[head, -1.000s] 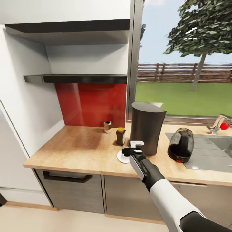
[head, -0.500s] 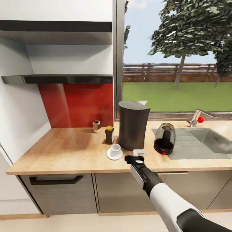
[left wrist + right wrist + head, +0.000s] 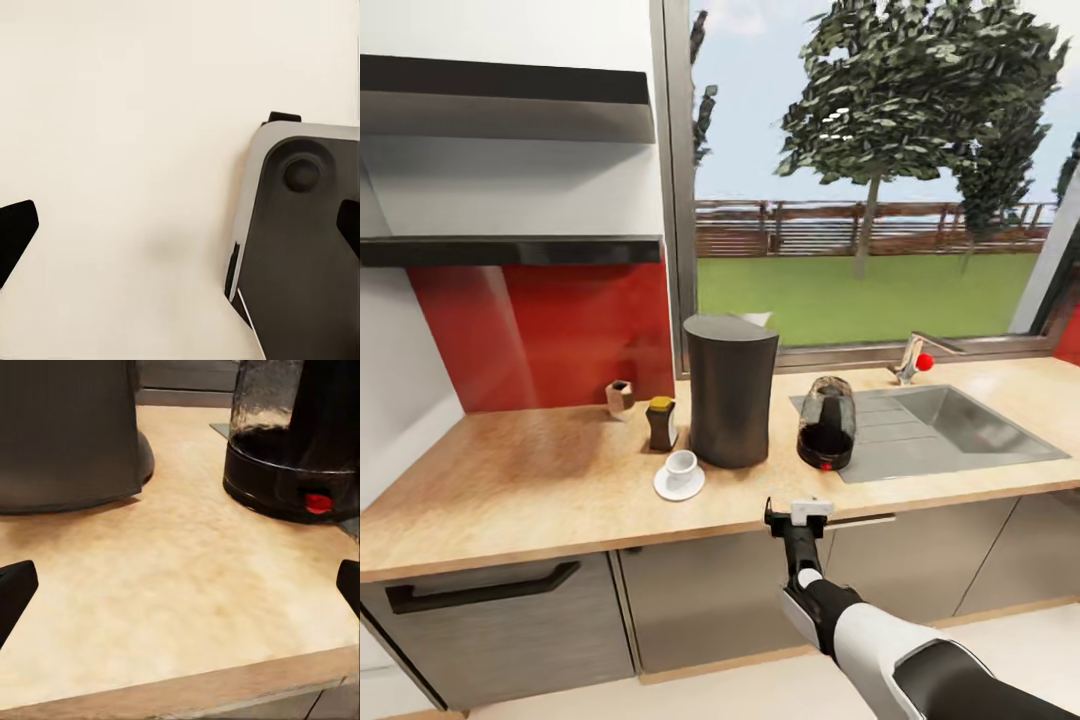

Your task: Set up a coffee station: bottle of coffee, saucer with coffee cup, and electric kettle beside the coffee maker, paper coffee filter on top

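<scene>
On the wooden counter, going from the left in the head view, a small brown container stands near the red backsplash, and just to its right the bottle of coffee with its yellow lid stands upright close beside the coffee maker. In front of the bottle the white coffee cup sits on the saucer, just beside the coffee maker's base. To the right of the dark, tall coffee maker the electric kettle stands at the edge of the sink's drainboard, near the machine but apart from it; the right wrist view shows its red switch. A faucet with a red knob rises behind the sink. The right gripper hangs in front of the counter's edge, below the gap between coffee maker and kettle, its fingers spread wide and holding nothing. The left gripper is likewise spread, over pale floor beside the robot's grey base.
</scene>
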Controlling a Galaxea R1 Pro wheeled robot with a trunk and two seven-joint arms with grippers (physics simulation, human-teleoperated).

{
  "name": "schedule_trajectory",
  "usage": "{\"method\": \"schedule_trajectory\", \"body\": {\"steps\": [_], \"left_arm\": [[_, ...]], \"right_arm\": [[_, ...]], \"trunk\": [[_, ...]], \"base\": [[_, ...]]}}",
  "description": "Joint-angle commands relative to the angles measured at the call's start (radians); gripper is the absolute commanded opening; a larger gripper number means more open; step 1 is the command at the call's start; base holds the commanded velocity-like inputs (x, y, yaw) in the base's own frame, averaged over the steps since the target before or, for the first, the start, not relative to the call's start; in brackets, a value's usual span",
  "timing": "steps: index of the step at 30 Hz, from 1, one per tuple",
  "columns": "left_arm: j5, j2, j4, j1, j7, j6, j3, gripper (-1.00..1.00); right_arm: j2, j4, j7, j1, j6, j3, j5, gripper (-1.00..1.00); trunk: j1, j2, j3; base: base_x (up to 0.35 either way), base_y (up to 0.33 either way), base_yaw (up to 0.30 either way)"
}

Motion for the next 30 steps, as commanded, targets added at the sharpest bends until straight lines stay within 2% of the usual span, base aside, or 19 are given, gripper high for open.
{"method": "schedule_trajectory", "body": {"steps": [1,5,8,11,14,20,23,26,28,29,30], "left_arm": [[-0.010,0.000,0.001,-0.001,0.002,-0.005,0.007,1.00],[-0.011,0.000,0.001,-0.001,0.002,-0.005,0.007,1.00],[-0.011,0.000,0.001,-0.001,0.002,-0.006,0.008,1.00],[-0.011,0.000,0.002,-0.001,0.002,-0.006,0.008,1.00],[-0.011,-0.001,0.002,-0.001,0.002,-0.006,0.010,1.00],[-0.012,0.000,0.010,-0.001,0.002,-0.006,0.009,1.00],[-0.013,0.000,0.015,0.001,0.002,-0.006,0.007,1.00],[-0.012,0.000,0.016,0.003,0.002,-0.005,0.007,1.00],[-0.011,0.000,0.018,0.008,0.002,-0.004,0.007,1.00],[-0.010,0.000,0.019,0.009,0.002,-0.004,0.007,1.00],[-0.010,0.000,0.023,0.014,0.002,0.003,0.007,1.00]], "right_arm": [[0.000,0.005,-0.003,0.002,-0.009,0.009,-0.007,1.00],[0.000,0.010,-0.003,0.026,-0.016,0.009,-0.003,1.00],[0.000,0.013,-0.003,0.107,-0.018,0.009,0.001,1.00],[0.000,0.013,-0.002,0.154,-0.018,0.008,0.001,1.00],[0.000,0.035,-0.002,0.234,-0.017,0.007,0.003,1.00],[0.000,0.039,-0.003,0.279,0.019,0.006,0.003,1.00],[0.000,0.040,-0.001,0.331,0.163,0.006,0.002,1.00],[0.000,0.040,0.000,0.353,0.248,0.006,0.000,1.00],[0.000,0.040,0.002,0.376,0.376,0.004,-0.004,1.00],[0.000,0.040,0.004,0.380,0.395,0.003,-0.004,1.00],[0.000,0.039,0.086,0.401,0.525,-0.001,-0.022,1.00]], "trunk": [[0.001,-0.002,-0.002],[0.001,-0.002,0.001],[0.001,-0.002,0.003],[0.001,-0.002,0.005],[0.001,-0.002,0.006],[0.001,-0.002,0.006],[0.001,-0.002,0.006],[0.001,-0.002,0.006],[0.001,-0.002,0.006],[0.001,-0.002,0.006],[0.001,-0.002,0.006]], "base": [[0.000,0.000,-0.262],[0.000,0.000,-0.262],[0.000,0.000,-0.258],[0.000,0.000,-0.246],[0.000,0.000,-0.235],[0.000,0.000,-0.092],[0.000,0.000,-0.008],[0.000,0.000,-0.002],[0.000,0.000,0.000],[0.000,0.000,0.000],[0.000,0.000,0.000]]}}
